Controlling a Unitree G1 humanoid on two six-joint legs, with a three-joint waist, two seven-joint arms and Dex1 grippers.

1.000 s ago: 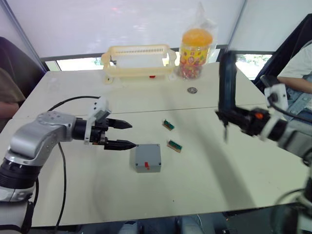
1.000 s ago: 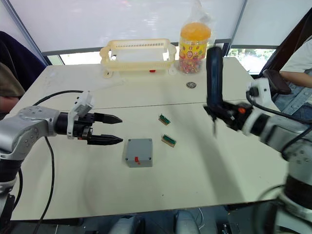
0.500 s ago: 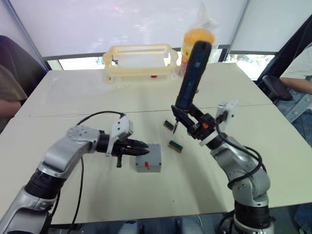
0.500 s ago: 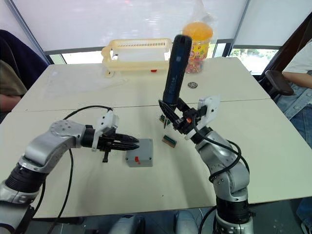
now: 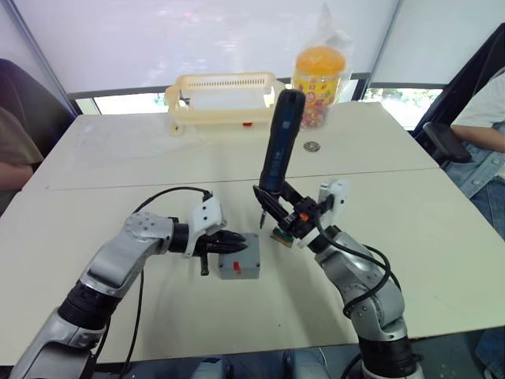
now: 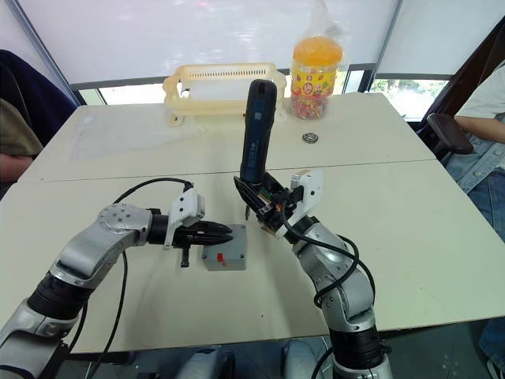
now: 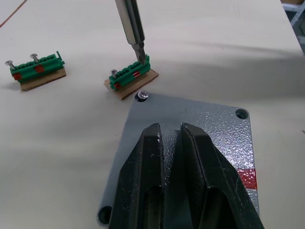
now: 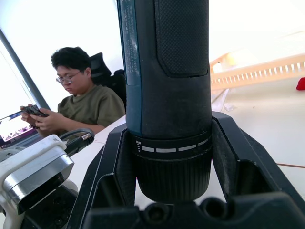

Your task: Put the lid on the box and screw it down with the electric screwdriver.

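Observation:
The grey box (image 5: 239, 271) with a red mark on its side sits mid-table, and the lid (image 7: 217, 129) lies on top of it. One screw (image 7: 142, 95) stands in a corner hole of the lid. My left gripper (image 7: 170, 128) is shut, its fingers lying across the lid with nothing between them. My right gripper (image 5: 286, 216) is shut on the electric screwdriver (image 5: 280, 142), held upright just right of the box. The screwdriver's metal bit (image 7: 132, 26) hovers near a green terminal block (image 7: 131, 78) next to the lid's screwed corner.
A second green terminal block (image 7: 35, 71) lies farther out on the table. A cream basket (image 5: 225, 99), a candy jar (image 5: 319, 75) and a small round metal piece (image 5: 312, 146) stand at the back. People sit at the left edge (image 5: 16, 150) and the right edge (image 5: 481, 110).
My left gripper went from wide open to shut and moved right onto the lid. The right arm swung the screwdriver in from the right until the bit hovered by the box.

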